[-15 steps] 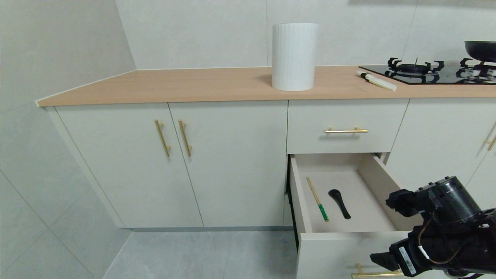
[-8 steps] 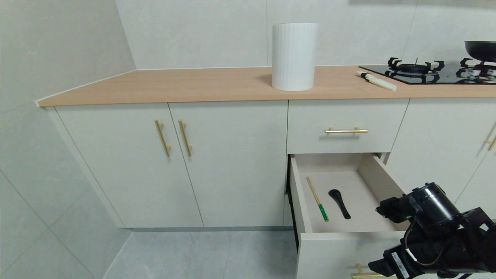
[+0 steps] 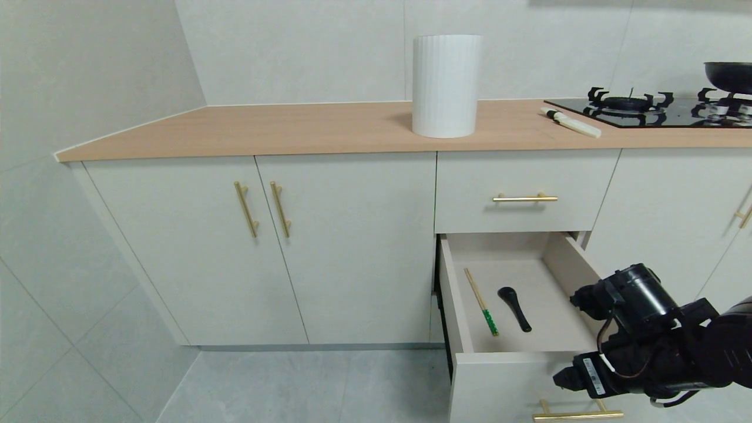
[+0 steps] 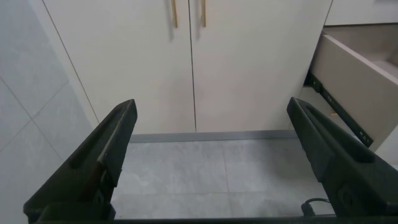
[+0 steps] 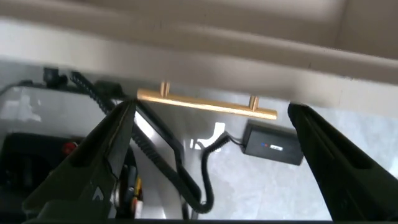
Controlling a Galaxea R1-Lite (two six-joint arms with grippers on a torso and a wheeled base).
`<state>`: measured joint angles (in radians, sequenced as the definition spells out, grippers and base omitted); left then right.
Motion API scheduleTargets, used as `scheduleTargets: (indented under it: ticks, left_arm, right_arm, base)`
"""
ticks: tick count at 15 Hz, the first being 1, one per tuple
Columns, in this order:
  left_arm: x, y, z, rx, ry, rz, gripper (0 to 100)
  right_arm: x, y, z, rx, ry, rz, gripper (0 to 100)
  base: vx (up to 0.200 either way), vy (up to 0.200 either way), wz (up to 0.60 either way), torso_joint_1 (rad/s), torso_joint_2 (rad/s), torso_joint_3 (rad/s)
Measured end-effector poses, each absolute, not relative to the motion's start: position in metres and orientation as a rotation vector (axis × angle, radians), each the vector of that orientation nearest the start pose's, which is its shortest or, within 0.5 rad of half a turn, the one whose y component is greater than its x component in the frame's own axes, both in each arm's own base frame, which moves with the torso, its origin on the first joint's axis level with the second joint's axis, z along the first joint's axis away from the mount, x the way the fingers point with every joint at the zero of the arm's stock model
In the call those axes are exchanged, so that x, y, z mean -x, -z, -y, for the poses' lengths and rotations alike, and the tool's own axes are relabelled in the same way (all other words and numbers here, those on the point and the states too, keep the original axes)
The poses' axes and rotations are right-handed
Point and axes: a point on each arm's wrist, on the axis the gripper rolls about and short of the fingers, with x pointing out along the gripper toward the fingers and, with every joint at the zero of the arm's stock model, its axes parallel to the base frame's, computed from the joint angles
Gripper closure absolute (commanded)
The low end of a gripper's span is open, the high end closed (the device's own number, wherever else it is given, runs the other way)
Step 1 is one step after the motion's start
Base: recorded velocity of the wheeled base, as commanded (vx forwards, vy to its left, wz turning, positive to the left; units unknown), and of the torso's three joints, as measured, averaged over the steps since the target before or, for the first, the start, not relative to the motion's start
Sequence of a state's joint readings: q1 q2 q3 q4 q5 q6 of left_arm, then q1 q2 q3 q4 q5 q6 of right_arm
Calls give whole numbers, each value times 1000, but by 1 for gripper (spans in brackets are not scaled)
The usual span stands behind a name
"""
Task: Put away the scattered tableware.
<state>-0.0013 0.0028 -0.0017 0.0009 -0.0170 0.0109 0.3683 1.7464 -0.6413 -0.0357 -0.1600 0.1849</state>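
The lower drawer (image 3: pixel 459 305) stands pulled out. Inside it lie a pair of wooden chopsticks with green tips (image 3: pixel 482 309) and a black spoon (image 3: pixel 515 308). A pale knife-like utensil (image 3: pixel 571 123) rests on the wooden counter beside the stove. My right gripper (image 3: pixel 573 379) hangs low in front of the drawer's front panel, open; its wrist view shows the gold drawer handle (image 5: pixel 207 104) just ahead between the spread fingers (image 5: pixel 115 134). My left gripper (image 4: pixel 210 112) is open with nothing in it, facing the cabinet doors and the floor.
A tall white ribbed container (image 3: pixel 446 85) stands on the counter (image 3: pixel 264 129). A black gas stove (image 3: pixel 652 110) with a pan (image 3: pixel 728 75) sits at the right. The upper drawer (image 3: pixel 524 191) and double cabinet doors (image 3: pixel 264 247) are closed. Grey floor tiles lie below.
My right arm has shifted left and slightly down, closer to the open drawer's front panel. The drawer and the things in it have not moved.
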Motion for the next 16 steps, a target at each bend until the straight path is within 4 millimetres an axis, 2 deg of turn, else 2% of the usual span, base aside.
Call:
scheduleTargets:
  ticks: [6,16]
  left_arm:
    - [23,-76,0,-10,18,-1,0]
    - [23,-76,0,-10,18,-1,0]
  right_arm:
    - [-246,-86,-88,39,-52,-1012,0]
    - [-277,-78,-98,16,-29,-890,0]
  base:
    - [0,0,0,0,0,0]
    - [0,0,0,0,0,0]
